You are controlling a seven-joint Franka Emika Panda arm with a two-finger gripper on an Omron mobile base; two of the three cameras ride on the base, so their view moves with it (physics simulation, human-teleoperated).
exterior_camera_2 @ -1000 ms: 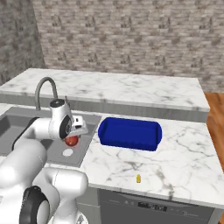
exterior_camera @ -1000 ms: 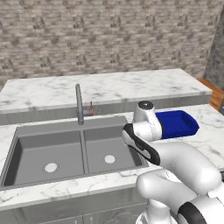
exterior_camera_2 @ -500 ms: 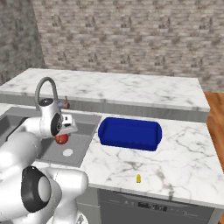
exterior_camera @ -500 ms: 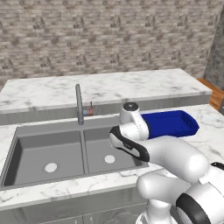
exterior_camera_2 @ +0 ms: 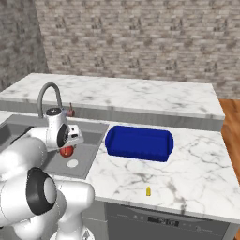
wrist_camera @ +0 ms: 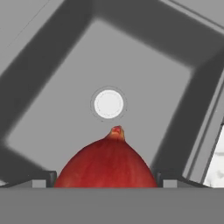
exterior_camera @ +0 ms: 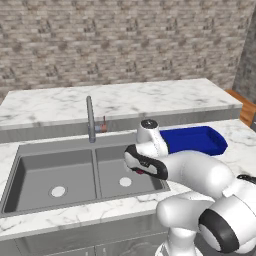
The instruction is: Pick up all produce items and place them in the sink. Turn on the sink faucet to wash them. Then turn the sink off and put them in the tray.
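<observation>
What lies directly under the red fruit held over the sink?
Under the red fruit lies the grey floor of the right sink bowl, with its round white drain showing just beyond the fruit's tip. The floor straight beneath the fruit is covered.

Hidden and cut-off parts around the sink

In the hand view the red fruit [wrist_camera: 106,162] is cut off along its lower part, and the gripper [wrist_camera: 105,180] shows little more than the tops of its fingertips [wrist_camera: 39,181] at either side, so contact with the fruit cannot be told. From the left base view the arm covers the fruit but for a red sliver [exterior_camera: 138,172], and hides the far right corner of the sink [exterior_camera: 55,170]. From the right base view the arm hides most of the sink and the fruit's upper half [exterior_camera_2: 66,151]. A small yellow thing [exterior_camera_2: 148,191] on the desk [exterior_camera_2: 197,164] is too small to identify.
</observation>
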